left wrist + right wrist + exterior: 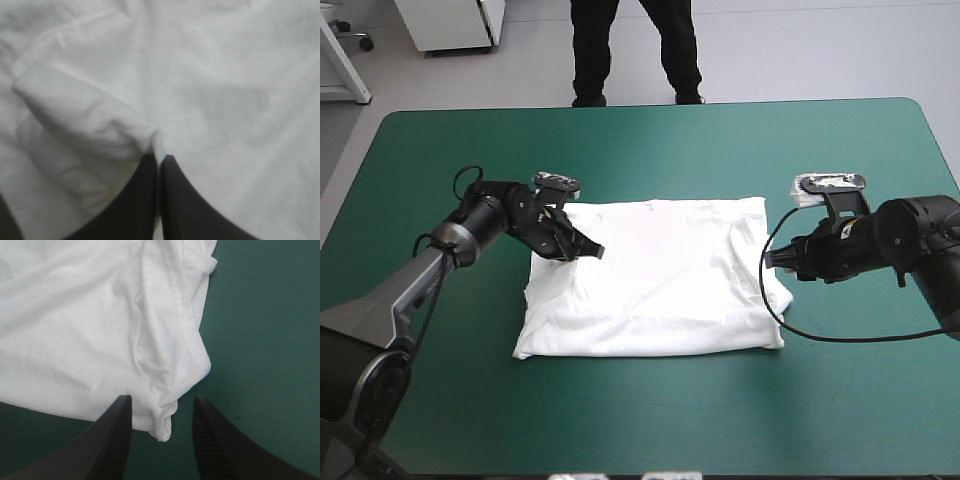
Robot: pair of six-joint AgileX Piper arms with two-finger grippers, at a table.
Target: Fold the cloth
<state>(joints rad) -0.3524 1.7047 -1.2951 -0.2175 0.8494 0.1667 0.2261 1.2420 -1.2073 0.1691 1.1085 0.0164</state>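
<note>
Logging one item: T-shirt, white, short-sleeved, spread roughly flat at the middle of the teal-green tabletop, wrinkled, with an edge doubled over at its 3 o'clock side.

Left tool: at the shirt's 10 o'clock corner, clenched on a rolled fold of cloth, which I see pinched between the black fingers in its wrist view.

Right tool: at the 3 o'clock edge, released, fingers apart, with a loose corner of the shirt lying well below them, not gripped.

Handling, my judgement: light, soft and limp, not fragile. It will sag and trail when lifted. I would grasp it at corners or doubled edges, pinching all layers, one tool per side.
</note>
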